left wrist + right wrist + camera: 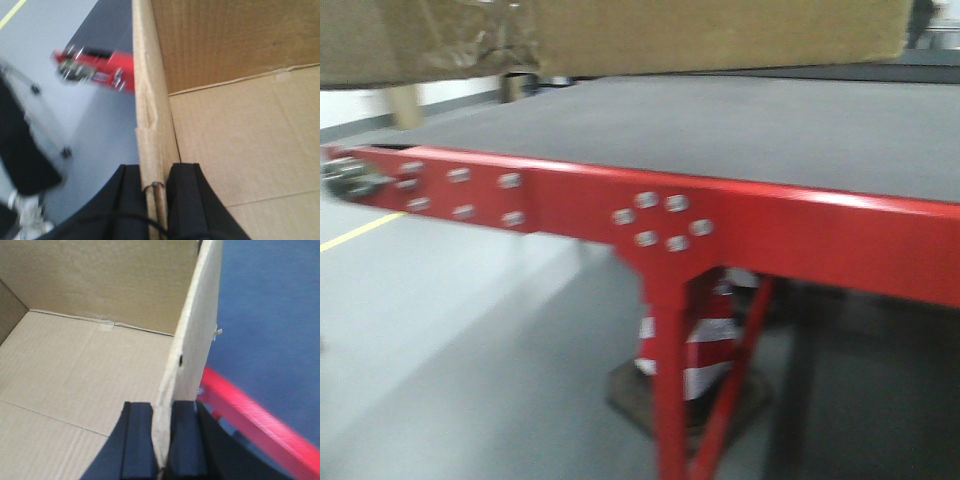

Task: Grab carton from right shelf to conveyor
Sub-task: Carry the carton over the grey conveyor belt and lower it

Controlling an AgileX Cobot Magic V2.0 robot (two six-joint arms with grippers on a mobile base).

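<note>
Warehouse: conveyor (720,130), yellow-lined grey floor (450,330)

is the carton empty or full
Empty where visible: the carton shows only bare cardboard floor in both wrist views.

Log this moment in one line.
carton: over conveyor edge | left gripper: shut on carton wall | right gripper: shut on carton wall

conveyor (720,130): dark belt, red frame (790,228) | floor (450,340): yellow line (360,230), striped cone (712,345)
</note>
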